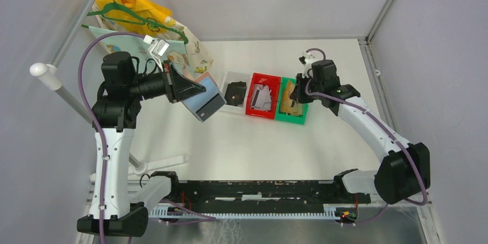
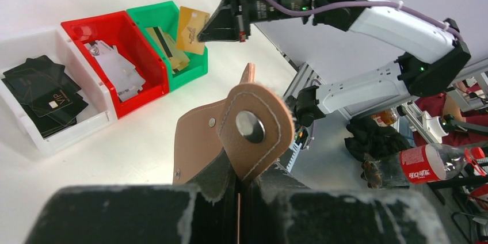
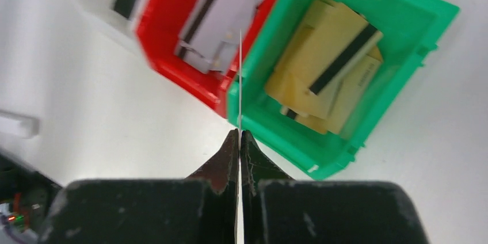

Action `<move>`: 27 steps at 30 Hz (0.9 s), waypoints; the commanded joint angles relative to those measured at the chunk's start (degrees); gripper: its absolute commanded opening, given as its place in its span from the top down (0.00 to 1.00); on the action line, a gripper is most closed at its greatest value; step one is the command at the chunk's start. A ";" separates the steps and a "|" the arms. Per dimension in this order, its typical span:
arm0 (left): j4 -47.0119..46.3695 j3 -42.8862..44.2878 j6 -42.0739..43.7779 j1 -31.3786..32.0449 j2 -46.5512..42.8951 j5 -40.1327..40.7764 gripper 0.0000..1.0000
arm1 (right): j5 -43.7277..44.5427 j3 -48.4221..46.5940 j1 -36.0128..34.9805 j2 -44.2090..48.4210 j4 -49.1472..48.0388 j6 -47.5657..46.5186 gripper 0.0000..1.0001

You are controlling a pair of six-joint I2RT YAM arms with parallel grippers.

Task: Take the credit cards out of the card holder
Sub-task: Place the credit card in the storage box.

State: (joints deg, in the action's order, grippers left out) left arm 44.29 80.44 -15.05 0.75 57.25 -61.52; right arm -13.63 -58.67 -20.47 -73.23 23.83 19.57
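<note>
The left claw (image 2: 239, 183) is pinching the brown holder (image 2: 247, 123) aloft over the counter (image 1: 259, 146), while the right claw (image 3: 240, 138) is squeezing a gold card (image 2: 193, 28) edge-on above the green bin (image 3: 288, 143), red bin (image 3: 184, 77) and white bin (image 2: 75, 132) lying alongside.

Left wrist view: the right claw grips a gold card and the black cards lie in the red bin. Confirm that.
Not quite. The black cards lie in the white bin, not the red bin, as the left wrist view shows. The right claw does grip a gold card.
</note>
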 commanded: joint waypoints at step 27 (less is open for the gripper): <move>-2.10 1.73 1.04 0.12 -1.61 -6.46 0.98 | 5.84 -8.32 1.56 -23.04 0.58 -6.56 0.85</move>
State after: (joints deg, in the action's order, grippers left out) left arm 44.47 80.44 -14.87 0.75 56.58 -64.82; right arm -10.44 -64.82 -19.07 -96.27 25.54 13.61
